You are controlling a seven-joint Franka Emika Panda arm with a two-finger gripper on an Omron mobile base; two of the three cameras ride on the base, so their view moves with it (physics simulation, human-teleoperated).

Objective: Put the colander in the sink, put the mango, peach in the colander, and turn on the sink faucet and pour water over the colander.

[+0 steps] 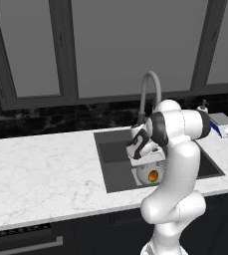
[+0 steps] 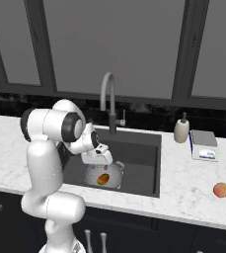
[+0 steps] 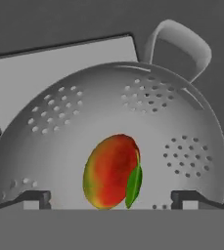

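From the left base view, my gripper (image 1: pixel 144 149) hangs low over the sink (image 1: pixel 113 149), just above the colander (image 1: pixel 146 175) with the mango (image 1: pixel 154 176) inside, the faucet (image 1: pixel 149 92) arching behind. In the right base view the peach (image 2: pixel 221 189) sits on the counter (image 2: pixel 193 185), well apart from the sink. In my hand view, my fingertips (image 3: pixel 35 197) stand wide, empty, flanking the mango lying in the colander bowl.
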